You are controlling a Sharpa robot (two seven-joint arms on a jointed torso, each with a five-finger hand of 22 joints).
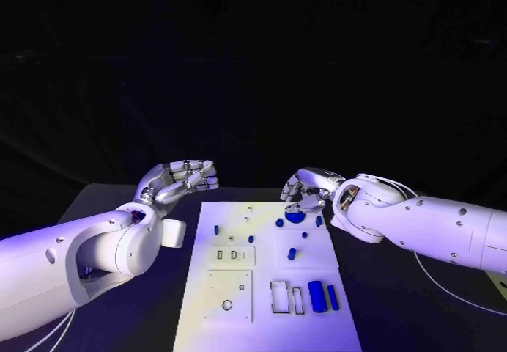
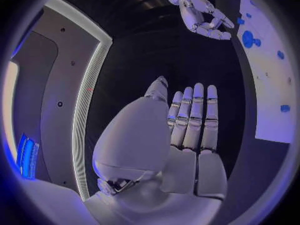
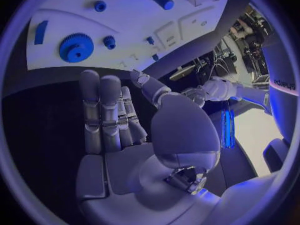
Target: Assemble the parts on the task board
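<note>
The white task board [image 1: 269,293] lies on the black surface [image 1: 401,293] between the two arms. The left robot hand [image 1: 182,180] hovers beside the board's far left corner, off the plate, holding nothing; in the left wrist view its fingers [image 2: 195,120] stretch out straight and side by side, with the thumb apart from them. The right robot hand [image 1: 308,192] hangs over the board's far right corner, also empty, its fingers [image 3: 103,110] curled and the thumb facing them.

Just below the right robot hand sits a round blue gear [image 1: 294,218], toothed in the right wrist view [image 3: 76,47]. Near it, a little closer to the robot, stand small blue pegs [image 1: 291,254]. Well away from both hands, at the board's near right part, a thick blue cylinder [image 1: 316,296] and a thin blue bar [image 1: 332,297] lie beside two empty rectangular slots [image 1: 280,297].
</note>
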